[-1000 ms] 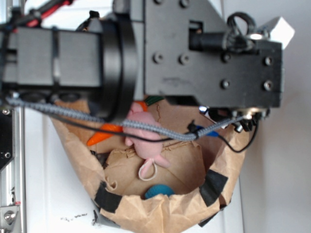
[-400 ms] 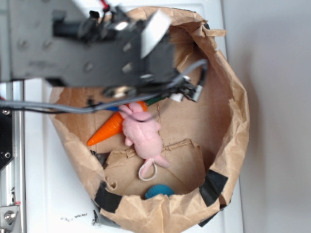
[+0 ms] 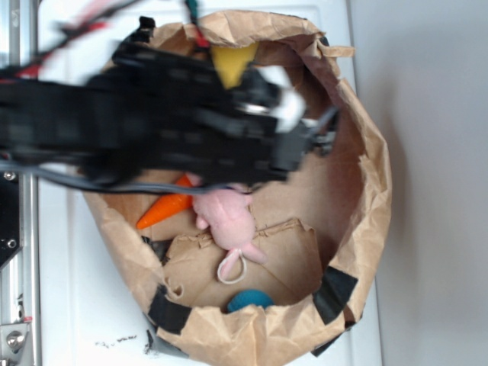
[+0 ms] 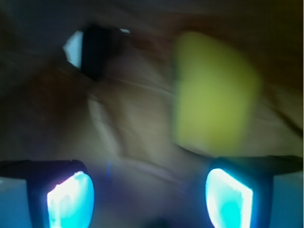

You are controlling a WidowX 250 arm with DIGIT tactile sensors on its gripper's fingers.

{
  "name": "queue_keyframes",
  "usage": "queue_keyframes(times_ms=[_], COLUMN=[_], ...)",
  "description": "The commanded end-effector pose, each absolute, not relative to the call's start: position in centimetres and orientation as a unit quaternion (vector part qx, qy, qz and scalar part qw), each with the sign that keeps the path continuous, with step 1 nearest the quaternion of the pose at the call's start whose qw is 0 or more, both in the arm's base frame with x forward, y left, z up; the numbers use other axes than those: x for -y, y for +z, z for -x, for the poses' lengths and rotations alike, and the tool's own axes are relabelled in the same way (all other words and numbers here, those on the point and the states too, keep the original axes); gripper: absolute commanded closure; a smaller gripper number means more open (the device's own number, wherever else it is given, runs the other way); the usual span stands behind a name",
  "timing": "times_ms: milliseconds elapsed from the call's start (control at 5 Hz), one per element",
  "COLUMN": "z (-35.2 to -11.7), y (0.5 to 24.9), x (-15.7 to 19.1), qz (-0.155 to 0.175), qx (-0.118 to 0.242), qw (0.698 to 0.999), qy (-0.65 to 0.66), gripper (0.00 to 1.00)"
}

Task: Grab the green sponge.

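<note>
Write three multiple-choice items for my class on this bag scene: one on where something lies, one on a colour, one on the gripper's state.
1. Where in the exterior view is the sponge?
A. at the top of the bag, above the arm
B. at the bottom, beside the blue thing
C. outside the bag

2. What colour is the plush toy?
A. blue
B. pink
C. green

3. How does the gripper stand in the wrist view?
A. shut on the sponge
B. shut on the carrot
C. open, holding nothing

Answers:
1. A: the yellow block shows against the bag's upper wall, over the blurred arm.
2. B: the toy in the middle of the bag is pink, next to the orange carrot.
3. C: both fingers stand well apart, and the sponge lies beyond them, off to the right, untouched.
</note>
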State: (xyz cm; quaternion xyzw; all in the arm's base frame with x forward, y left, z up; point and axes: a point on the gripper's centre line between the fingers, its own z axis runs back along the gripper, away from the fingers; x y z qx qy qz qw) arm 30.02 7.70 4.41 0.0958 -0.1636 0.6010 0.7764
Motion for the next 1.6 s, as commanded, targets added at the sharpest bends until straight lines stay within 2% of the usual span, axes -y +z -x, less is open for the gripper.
queue_keyframes(times_ms=[0,200,400,600,800,1000,1200,1400], z=[-31.1,-30.5,-30.3,-29.3,-27.9,-27.5,-27.5,-28.1], y=[5.2,7.0,8.5,9.9,11.9,11.5,9.8,8.1], x=[-9.5,-9.1,-8.9,-8.8,-9.5,-10.4,-11.0,-11.3], qz=[-0.084,-0.059,-0.059,-0.055,-0.049,-0.057,-0.075,-0.1], qx=[0.169,0.166,0.144,0.133,0.115,0.116,0.13,0.139], qw=[0.762,0.767,0.771,0.779,0.789,0.791,0.782,0.748], qy=[0.619,0.617,0.617,0.61,0.602,0.598,0.605,0.641], gripper=[1.0,1.0,1.0,0.0,0.0,0.0,0.0,0.0])
